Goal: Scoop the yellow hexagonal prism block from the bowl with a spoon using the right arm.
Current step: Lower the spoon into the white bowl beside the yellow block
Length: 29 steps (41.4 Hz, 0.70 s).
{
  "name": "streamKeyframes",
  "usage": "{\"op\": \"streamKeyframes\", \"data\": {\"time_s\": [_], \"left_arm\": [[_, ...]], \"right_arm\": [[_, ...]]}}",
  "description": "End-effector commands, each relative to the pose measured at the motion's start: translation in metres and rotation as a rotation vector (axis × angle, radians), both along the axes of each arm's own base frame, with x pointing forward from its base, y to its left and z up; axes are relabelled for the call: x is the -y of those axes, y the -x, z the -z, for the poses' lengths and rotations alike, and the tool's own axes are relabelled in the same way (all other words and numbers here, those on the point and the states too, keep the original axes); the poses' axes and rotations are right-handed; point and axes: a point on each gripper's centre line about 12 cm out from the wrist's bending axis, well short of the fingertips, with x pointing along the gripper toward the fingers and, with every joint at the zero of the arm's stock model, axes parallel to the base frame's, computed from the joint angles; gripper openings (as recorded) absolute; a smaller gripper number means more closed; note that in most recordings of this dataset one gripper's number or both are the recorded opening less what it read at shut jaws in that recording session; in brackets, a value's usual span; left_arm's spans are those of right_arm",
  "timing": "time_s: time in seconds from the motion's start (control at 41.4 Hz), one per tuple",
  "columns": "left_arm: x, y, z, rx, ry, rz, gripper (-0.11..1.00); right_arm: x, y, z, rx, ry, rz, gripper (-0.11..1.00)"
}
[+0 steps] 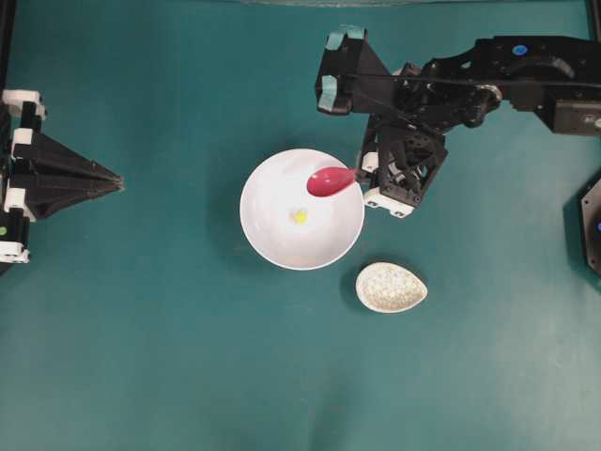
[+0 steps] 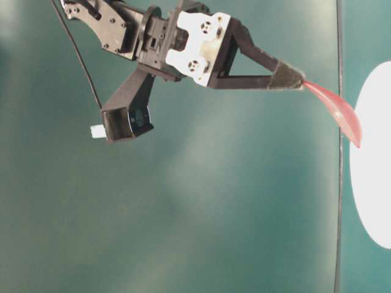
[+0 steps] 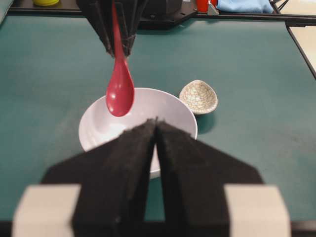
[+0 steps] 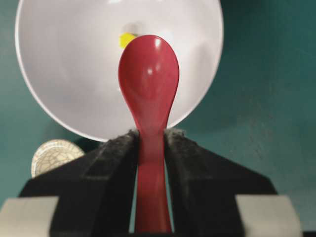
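Right claw (image 4: 150,143) fills the bottom of its wrist view, clamped on the spoon (image 4: 148,84) handle; we see the pink-red scoop poised over the bowl (image 4: 64,74), upper right part of its rim in the overhead view. Yellow hexagonal prism block (image 1: 300,216) sits loose near the bowl's middle, apart from the scoop. Speckled rest (image 1: 391,287) lies on the desk (image 1: 141,357) just lower right of the bowl. Left claw (image 3: 156,129) pads pressed together, holding nothing, far left of the overhead frame.
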Motion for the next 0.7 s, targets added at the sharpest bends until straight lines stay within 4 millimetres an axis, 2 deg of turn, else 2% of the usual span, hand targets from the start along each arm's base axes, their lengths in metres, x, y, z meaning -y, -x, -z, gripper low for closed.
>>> {"op": "streamKeyframes", "data": {"time_s": [0.0,0.242,0.676], "left_arm": [[0.000,-0.003,-0.008,0.017,-0.003,0.002,0.08],[0.000,-0.003,-0.008,0.017,-0.003,0.002,0.08],[0.000,-0.003,-0.008,0.020,-0.003,0.002,0.08]], "right_arm": [[-0.005,-0.006,-0.015,0.028,0.010,-0.010,0.24],[-0.013,-0.013,-0.013,0.007,0.001,-0.033,0.24],[-0.021,-0.019,0.008,-0.046,-0.009,-0.053,0.24]]}}
